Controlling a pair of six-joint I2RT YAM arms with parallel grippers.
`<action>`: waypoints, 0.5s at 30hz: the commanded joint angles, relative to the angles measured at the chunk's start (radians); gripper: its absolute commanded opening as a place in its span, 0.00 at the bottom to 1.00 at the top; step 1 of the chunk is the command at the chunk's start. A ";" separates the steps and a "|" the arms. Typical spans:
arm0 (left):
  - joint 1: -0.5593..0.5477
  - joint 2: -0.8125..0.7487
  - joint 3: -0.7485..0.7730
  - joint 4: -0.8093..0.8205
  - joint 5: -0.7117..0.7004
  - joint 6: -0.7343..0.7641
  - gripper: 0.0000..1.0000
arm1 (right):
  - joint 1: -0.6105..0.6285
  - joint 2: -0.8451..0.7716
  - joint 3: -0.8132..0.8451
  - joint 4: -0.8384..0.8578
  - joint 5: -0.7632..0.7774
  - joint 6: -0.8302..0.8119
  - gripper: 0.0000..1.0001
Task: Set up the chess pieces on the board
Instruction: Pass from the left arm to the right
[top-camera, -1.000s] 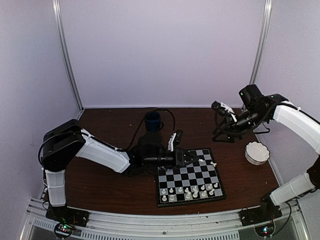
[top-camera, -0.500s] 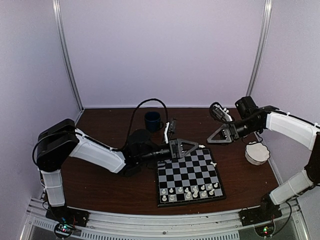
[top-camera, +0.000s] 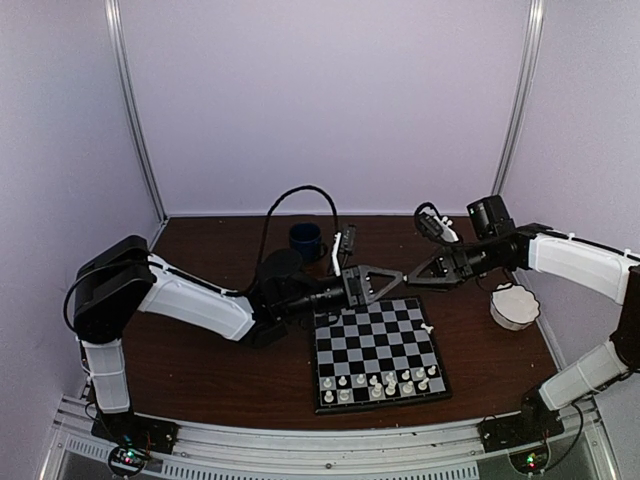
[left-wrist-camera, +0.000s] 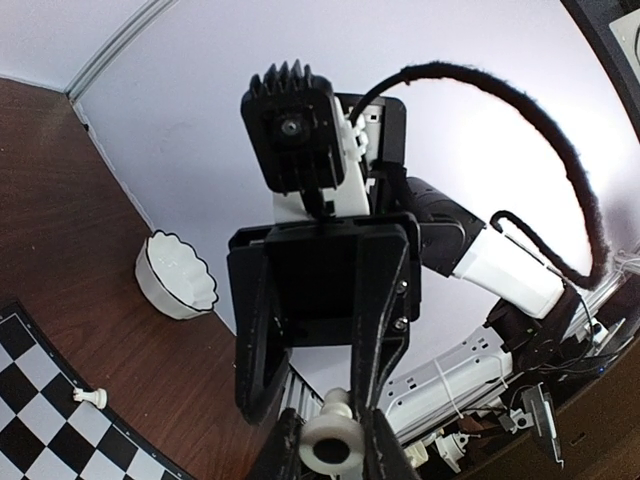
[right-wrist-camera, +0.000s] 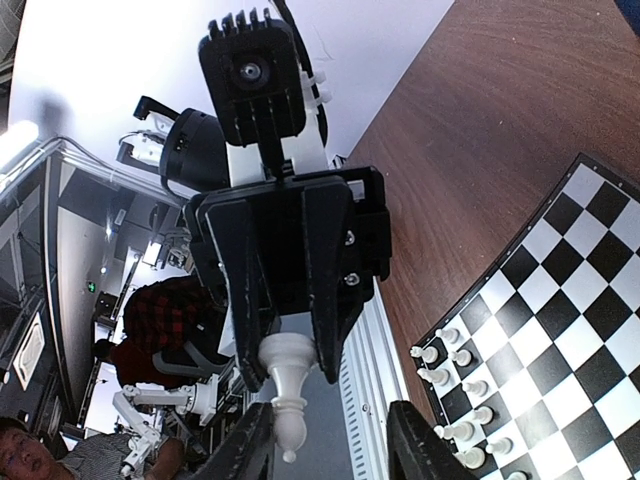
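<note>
My left gripper (top-camera: 390, 282) is shut on a white chess piece (left-wrist-camera: 330, 446) and holds it in the air over the board's far edge. In the right wrist view the piece (right-wrist-camera: 286, 392) sticks out of the left gripper (right-wrist-camera: 290, 340), head towards the camera. My right gripper (top-camera: 418, 277) faces it tip to tip, open, with the piece's head just inside its fingers (right-wrist-camera: 250, 452). The board (top-camera: 380, 350) lies front centre. Several white pieces (top-camera: 385, 380) stand on its near rows. One piece (top-camera: 427, 327) lies at its right edge.
A white scalloped bowl (top-camera: 513, 305) stands right of the board, below the right arm. A dark blue mug (top-camera: 306, 238) stands at the back, behind the left arm. A black cable (top-camera: 300, 195) loops above the left wrist.
My left gripper has lifted off the board's far corner with the piece and turned towards the right arm. My right gripper has turned at about the same height and now meets the left gripper.
</note>
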 joint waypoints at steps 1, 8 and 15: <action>0.005 0.020 0.030 0.029 -0.007 0.019 0.08 | 0.006 -0.027 -0.005 0.068 -0.035 0.040 0.39; 0.005 0.027 0.033 0.027 -0.009 0.014 0.08 | 0.006 -0.038 -0.015 0.094 -0.042 0.062 0.28; 0.005 0.033 0.044 0.009 -0.020 0.020 0.08 | 0.007 -0.057 -0.031 0.129 -0.041 0.090 0.21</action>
